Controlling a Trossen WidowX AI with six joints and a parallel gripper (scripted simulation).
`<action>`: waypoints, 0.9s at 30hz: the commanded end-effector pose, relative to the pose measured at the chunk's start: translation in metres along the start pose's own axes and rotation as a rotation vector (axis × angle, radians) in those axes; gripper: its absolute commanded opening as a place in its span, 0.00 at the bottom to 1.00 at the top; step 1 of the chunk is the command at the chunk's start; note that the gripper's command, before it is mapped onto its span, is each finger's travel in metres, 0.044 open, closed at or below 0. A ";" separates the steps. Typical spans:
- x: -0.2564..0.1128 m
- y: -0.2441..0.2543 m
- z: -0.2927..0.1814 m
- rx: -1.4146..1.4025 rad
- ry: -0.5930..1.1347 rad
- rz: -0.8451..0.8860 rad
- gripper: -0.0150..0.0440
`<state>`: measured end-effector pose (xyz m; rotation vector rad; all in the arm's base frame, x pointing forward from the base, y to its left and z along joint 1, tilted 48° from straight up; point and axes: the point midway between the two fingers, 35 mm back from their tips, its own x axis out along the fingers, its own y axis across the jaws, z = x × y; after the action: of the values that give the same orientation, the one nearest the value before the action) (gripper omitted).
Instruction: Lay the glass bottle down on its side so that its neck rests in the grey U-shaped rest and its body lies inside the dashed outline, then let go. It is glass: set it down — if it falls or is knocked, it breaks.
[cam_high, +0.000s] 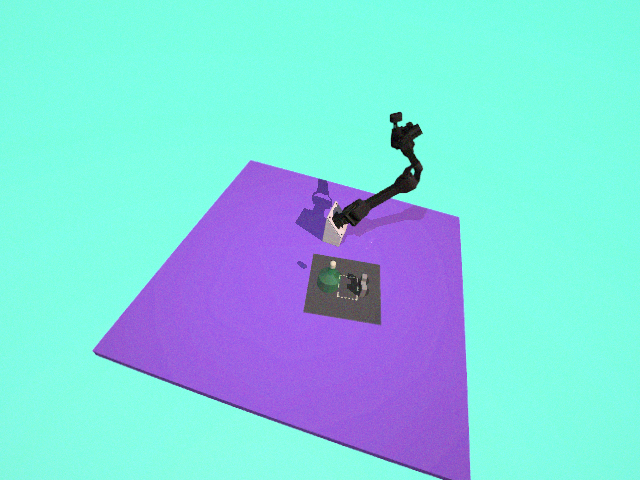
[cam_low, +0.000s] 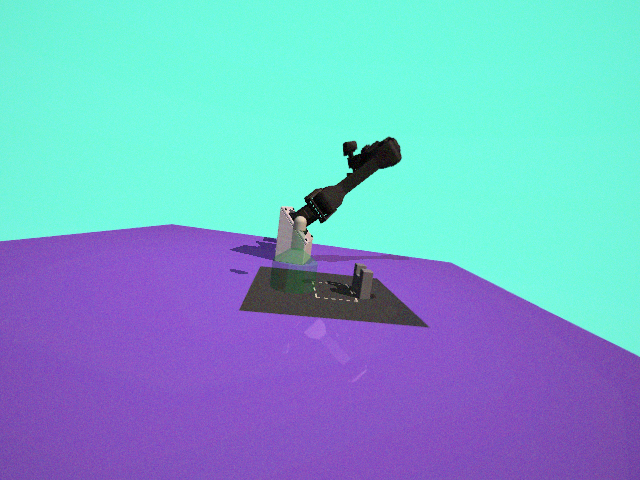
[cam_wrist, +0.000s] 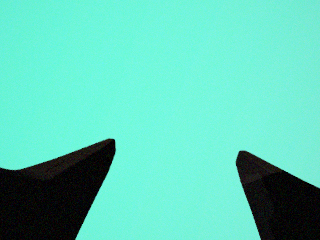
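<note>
While reaching off-centre with the gripper (cam_high: 415, 129) (cam_low: 362, 156) (cam_wrist: 176, 151), spread wide and holding nothing, could clip, topple and break the glass bottle (cam_high: 327, 282) (cam_low: 293, 277), upright toward the dark mat's (cam_high: 232, 320) (cam_low: 206, 392) left edge.

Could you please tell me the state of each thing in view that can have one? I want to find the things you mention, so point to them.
Glass bottle (cam_high: 327, 280) (cam_low: 293, 276): upright on the dark mat, not laid down, body beside the dashed outline.
Grey U-shaped rest (cam_high: 364, 285) (cam_low: 364, 283): standing, no neck in it.
Dashed outline (cam_high: 338, 295) (cam_low: 336, 299): no bottle lying inside.
Claw (cam_wrist: 176, 151): open, nothing between its fingers.
Arm (cam_high: 385, 197) (cam_low: 358, 177): raised, away from the bottle.
</note>
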<state>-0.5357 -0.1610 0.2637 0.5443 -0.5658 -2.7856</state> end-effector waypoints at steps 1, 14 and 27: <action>0.000 0.002 -0.002 -0.002 0.005 0.004 0.98; -0.025 0.119 -0.120 -0.081 0.308 0.229 1.00; -0.120 0.222 -0.264 -0.204 0.696 0.477 1.00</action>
<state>-0.3167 -0.3951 0.1758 1.0415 -0.2479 -2.0789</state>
